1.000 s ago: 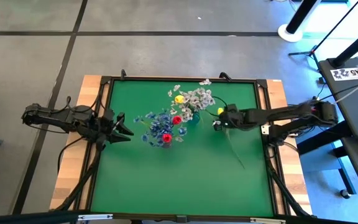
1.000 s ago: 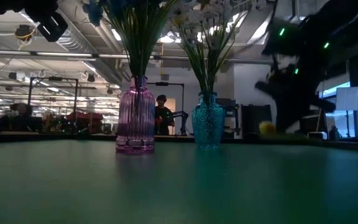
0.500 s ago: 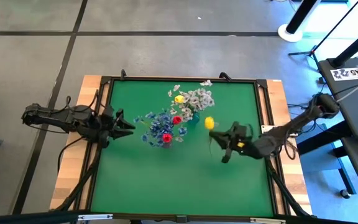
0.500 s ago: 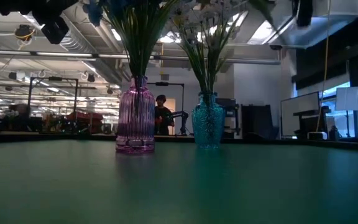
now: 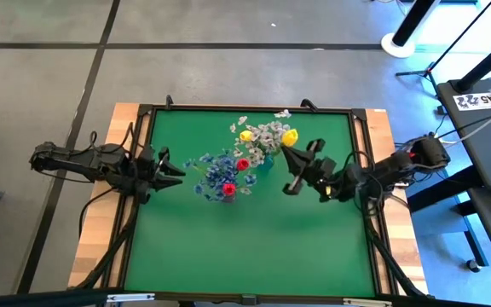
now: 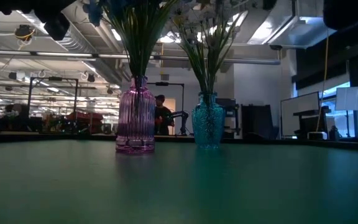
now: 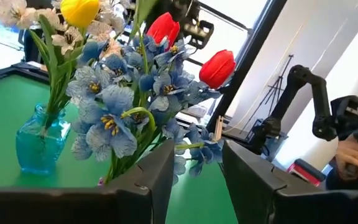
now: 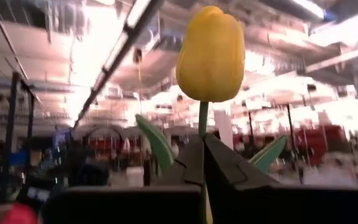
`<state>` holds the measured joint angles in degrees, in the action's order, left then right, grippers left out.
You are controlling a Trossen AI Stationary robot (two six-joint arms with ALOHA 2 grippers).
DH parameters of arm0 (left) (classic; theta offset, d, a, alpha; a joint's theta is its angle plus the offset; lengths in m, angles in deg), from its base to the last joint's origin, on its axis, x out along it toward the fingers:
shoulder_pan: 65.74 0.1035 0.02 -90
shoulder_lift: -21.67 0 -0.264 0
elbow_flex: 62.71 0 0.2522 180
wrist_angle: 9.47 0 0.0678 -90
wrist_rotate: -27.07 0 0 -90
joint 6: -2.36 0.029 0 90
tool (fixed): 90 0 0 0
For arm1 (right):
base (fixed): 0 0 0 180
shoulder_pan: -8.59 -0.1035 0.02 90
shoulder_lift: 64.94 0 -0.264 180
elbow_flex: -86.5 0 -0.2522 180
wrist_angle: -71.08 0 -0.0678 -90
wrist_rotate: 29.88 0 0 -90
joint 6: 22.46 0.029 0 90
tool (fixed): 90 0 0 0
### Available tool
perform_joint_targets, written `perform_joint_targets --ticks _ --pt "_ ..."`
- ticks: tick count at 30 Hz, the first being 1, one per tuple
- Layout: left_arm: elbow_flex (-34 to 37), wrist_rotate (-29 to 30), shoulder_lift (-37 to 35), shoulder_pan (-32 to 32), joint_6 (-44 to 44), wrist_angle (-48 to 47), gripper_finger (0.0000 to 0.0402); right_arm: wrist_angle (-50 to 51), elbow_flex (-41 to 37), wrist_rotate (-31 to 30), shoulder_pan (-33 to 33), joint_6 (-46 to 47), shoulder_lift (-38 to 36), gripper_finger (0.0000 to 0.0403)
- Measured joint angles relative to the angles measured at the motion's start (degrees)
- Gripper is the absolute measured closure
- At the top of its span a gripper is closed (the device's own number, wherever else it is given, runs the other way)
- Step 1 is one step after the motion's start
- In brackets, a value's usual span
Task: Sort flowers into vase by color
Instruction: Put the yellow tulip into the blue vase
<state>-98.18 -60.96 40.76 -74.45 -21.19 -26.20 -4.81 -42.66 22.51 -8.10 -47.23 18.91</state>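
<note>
My right gripper (image 5: 295, 166) is shut on a yellow tulip (image 5: 290, 136), held in the air just right of the teal vase (image 6: 208, 121). That vase holds white sprays (image 5: 269, 135) and another yellow tulip (image 5: 245, 135). The pink vase (image 6: 135, 121) beside it carries blue sprays (image 5: 216, 170) and red tulips (image 5: 242, 164). My left gripper (image 5: 167, 173) is open and hovers left of the blue sprays (image 7: 114, 109), touching nothing. Both vases stand on their bases on the green mat. My right gripper pinches the yellow tulip's thin green stem (image 8: 202, 124) between its two fingertips (image 8: 219, 163), a short way below the bud (image 8: 211, 53). The arm reaches in from the table's right. The flower is lifted clear of the table, and its bud stands above the fingers.
The green mat (image 5: 245, 247) lies bare across the near half of the table. A raised dark frame (image 5: 365, 119) borders it. Cables run along the left and right edges. Beyond the table stand desks and people in the room (image 6: 160, 112).
The yellow tulip lay on the mat at the right. My right gripper lifted it clear, swung toward the near edge, then came back toward the teal vase. The flower turned from lying flat to bud-up. My left gripper edged slightly toward the far edge.
</note>
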Motion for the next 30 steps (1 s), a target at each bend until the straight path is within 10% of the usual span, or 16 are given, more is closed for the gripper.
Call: perform_joint_targets --ticks 20,30 --pt "-0.01 -2.52 0.00 0.00 0.11 -0.42 0.0269 10.75 2.35 1.95 4.84 -7.15 -0.01 0.0402" --pt "-0.01 -2.52 0.02 0.00 0.45 0.41 0.0269 25.81 2.33 -18.81 4.77 -0.91 -0.01 0.0376"
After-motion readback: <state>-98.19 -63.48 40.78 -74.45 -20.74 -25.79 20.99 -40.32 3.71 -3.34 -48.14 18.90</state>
